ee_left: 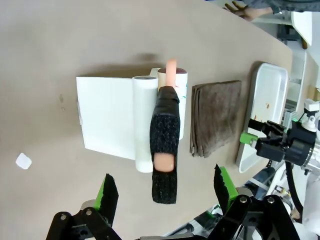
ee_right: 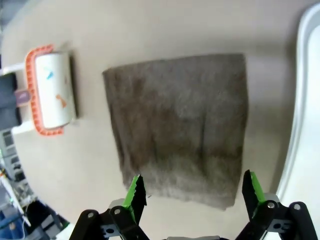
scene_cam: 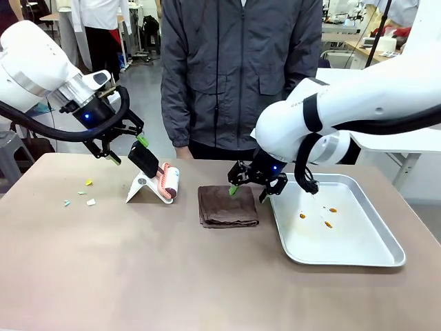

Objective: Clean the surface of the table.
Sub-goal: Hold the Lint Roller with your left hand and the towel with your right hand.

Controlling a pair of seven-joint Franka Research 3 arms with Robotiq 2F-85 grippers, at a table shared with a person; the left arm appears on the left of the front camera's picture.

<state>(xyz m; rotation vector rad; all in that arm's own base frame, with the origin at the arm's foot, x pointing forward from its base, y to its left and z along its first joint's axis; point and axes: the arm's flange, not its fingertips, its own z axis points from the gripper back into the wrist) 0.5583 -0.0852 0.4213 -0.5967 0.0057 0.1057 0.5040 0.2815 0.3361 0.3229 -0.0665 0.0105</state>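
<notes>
The brownish-tan table [scene_cam: 138, 276] carries small paper scraps [scene_cam: 88, 183] at its left. A lint roller [scene_cam: 167, 182] with a black handle [scene_cam: 143, 157] leans on a white stand [scene_cam: 141, 186]. My left gripper [scene_cam: 126, 148] hangs open at the handle's upper end. In the left wrist view the handle [ee_left: 165, 145] reaches into the gap between the green pads [ee_left: 107, 192] without touching them. A folded brown towel [scene_cam: 227, 205] lies mid-table. My right gripper [scene_cam: 253, 185] is open just above its far right edge, and in the right wrist view the towel [ee_right: 180, 125] lies below the open gripper [ee_right: 192, 190].
A shiny metal tray [scene_cam: 358, 241] with a few orange crumbs [scene_cam: 329, 217] sits right of the towel. A person in a dark jacket [scene_cam: 238, 69] stands at the far edge. The near half of the table is bare.
</notes>
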